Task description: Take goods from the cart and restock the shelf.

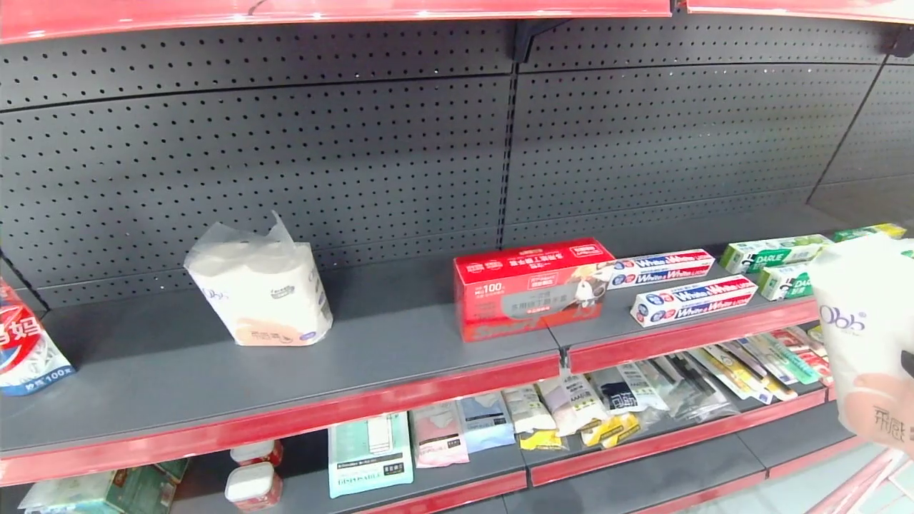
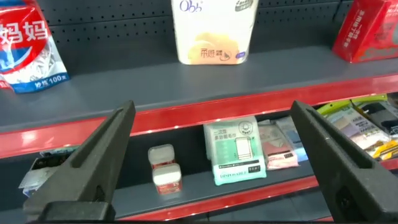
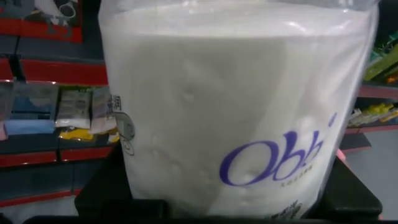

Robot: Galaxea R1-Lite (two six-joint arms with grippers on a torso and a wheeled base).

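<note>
Tissue pack (image 1: 860,335) was pinched in my right end effector (image 3: 230,199), off the shelf's (image 1: 285,371) right end. Left end effector (image 2: 211,155) hung spread, empty. Pack looked light, squashy, slick-wrapped; best held gently across the middle.

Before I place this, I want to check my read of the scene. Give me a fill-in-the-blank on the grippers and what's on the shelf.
1. The right gripper is shut on a roll pack; ____ more such pack already stands on the shelf.
2. The left gripper is ____ and holds nothing.
3. The box between the shelved pack and the toothpaste boxes is ____.

Missing words: one; open; red.
</note>
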